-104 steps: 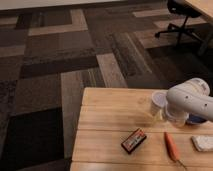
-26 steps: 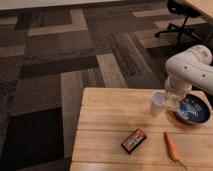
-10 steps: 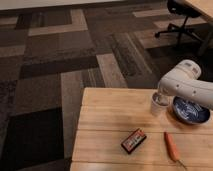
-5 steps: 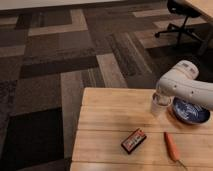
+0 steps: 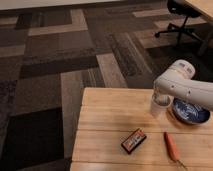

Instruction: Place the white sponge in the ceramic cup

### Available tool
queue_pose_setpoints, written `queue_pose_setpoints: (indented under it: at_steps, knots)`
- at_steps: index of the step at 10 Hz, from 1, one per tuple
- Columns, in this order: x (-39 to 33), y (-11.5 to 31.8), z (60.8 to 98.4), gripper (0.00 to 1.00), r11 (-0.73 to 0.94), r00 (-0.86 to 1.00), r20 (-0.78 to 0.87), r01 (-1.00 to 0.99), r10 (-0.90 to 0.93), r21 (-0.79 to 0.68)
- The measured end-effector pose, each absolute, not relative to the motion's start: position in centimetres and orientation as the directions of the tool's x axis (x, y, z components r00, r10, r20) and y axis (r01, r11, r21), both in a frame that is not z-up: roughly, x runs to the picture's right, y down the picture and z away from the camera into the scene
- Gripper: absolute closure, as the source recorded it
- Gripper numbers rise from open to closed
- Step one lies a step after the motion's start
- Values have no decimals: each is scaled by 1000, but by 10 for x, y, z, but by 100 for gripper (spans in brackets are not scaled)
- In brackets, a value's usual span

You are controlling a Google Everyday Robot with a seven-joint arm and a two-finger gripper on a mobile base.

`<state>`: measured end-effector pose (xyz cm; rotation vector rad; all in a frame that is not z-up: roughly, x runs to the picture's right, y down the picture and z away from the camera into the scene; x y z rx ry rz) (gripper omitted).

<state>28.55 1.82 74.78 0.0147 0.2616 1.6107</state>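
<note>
Camera view: one ceramic cup (image 5: 159, 106), one blue bowl (image 5: 190, 112), one packet (image 5: 133, 141); end effector (image 5: 158, 96) above the cup, grip unclear.

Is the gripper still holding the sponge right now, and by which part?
Cannot be told. The gripper sits right over the ceramic cup, hidden behind the arm, and no white sponge is visible.
</note>
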Motion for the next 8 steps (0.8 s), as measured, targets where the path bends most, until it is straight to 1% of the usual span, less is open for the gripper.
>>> queue_pose_setpoints:
  at_steps: [4,5,6,7,8]
  knots:
    - [289,24,752,99,-33,-59,-150,-985,987,170]
    - [290,24,752,79,-33,-59,-150,-985,987,170]
    - [290,24,752,71,-33,-59,-150,-985,987,170]
    - [290,24,752,51,-33,-59,-150,-985,987,170]
    - [290,24,752,41,-34,-60,-150,-985,987,170]
